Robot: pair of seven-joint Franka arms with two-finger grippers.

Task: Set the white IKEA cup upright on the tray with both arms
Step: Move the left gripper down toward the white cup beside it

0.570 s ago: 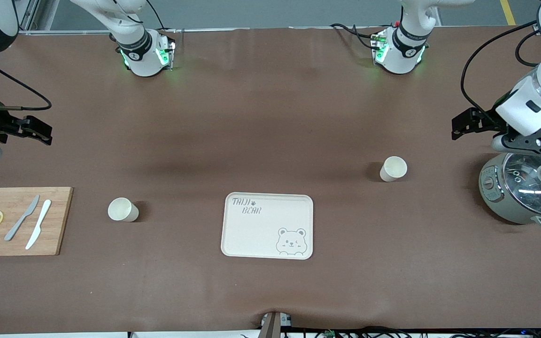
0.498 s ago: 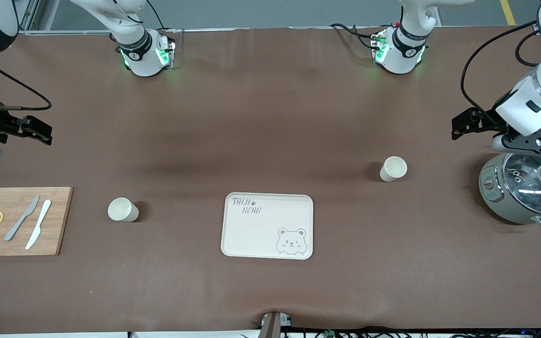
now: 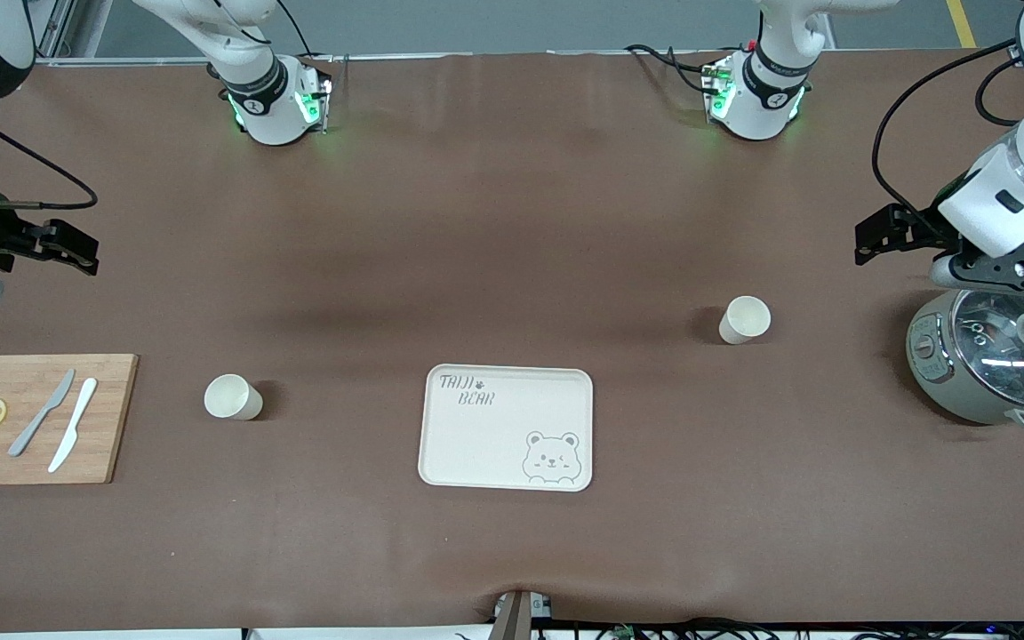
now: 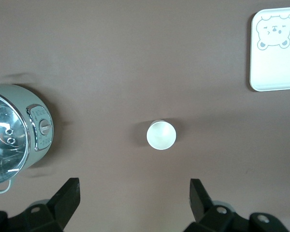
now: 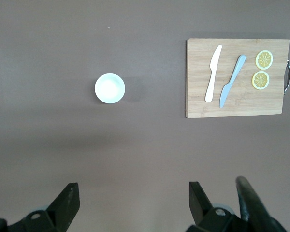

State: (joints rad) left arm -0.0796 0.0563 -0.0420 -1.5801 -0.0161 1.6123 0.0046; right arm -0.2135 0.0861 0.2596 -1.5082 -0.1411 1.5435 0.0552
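Observation:
The cream bear tray (image 3: 506,427) lies empty at the table's middle, near the front camera; its corner shows in the left wrist view (image 4: 275,72). One white cup (image 3: 744,319) stands upright toward the left arm's end and shows in the left wrist view (image 4: 161,135). A second white cup (image 3: 232,396) stands upright toward the right arm's end and shows in the right wrist view (image 5: 109,88). My left gripper (image 3: 868,242) (image 4: 134,198) is open and empty, high over the table beside the cooker. My right gripper (image 3: 84,255) (image 5: 133,198) is open and empty, high over the table's right-arm end.
A wooden cutting board (image 3: 112,418) (image 5: 193,77) with two knives and two lemon slices lies at the right arm's end. A grey-green cooker (image 3: 992,360) (image 4: 36,133) with a glass lid stands at the left arm's end. Brown table surface lies between cups and tray.

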